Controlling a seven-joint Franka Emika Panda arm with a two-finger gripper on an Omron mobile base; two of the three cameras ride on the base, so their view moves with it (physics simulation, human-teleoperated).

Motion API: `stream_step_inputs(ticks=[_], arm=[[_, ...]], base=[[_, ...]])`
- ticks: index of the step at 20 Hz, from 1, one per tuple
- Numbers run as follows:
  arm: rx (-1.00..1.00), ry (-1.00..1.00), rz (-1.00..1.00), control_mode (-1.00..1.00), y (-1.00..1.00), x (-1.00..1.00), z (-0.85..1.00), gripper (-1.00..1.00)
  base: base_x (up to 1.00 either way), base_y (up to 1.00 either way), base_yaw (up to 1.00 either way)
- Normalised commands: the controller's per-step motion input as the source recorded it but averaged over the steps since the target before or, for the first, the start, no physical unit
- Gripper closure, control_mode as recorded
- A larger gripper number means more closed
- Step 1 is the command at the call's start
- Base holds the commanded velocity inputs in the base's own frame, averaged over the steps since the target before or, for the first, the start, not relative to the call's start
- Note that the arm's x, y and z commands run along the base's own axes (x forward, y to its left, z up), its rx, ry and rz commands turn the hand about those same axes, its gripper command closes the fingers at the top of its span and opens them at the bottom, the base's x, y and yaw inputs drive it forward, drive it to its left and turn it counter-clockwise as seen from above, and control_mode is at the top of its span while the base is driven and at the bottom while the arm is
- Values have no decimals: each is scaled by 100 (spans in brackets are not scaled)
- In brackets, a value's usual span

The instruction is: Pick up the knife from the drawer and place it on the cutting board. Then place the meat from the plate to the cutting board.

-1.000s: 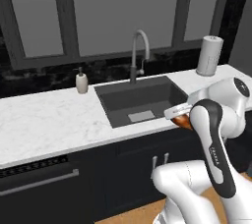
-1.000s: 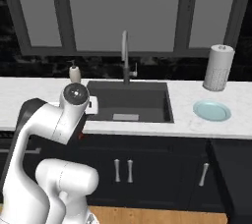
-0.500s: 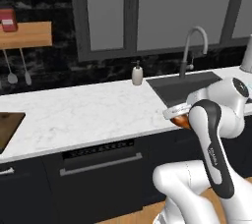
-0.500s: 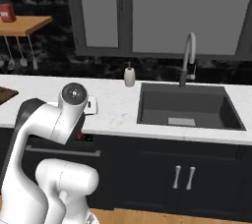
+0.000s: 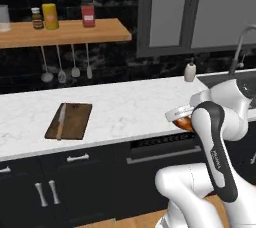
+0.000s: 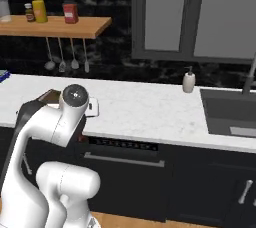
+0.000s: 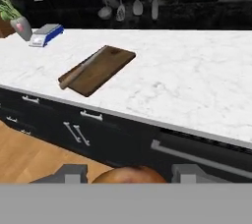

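With the meat clamped between its tips at the bottom of the hand view, end effector held short of the desk. At left of the left base view, knife lying along the cutting board's left side.

A rendered home kitchen: long white marble counter, black cabinets below, silver ladles hanging under a light-orange wooden shelf, probably a sink at far right.
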Motion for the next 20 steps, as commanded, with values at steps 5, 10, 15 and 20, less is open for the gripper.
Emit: stream_step_inputs(ticks=[5,10,15,20], arm=[[0,0,0,100,0,0,0,100],[0,0,0,100,0,0,0,100],[0,0,0,100,0,0,0,100],[0,0,0,100,0,0,0,100]], base=[[15,100,7],[16,89,2],[41,41,0],[61,32,0]])
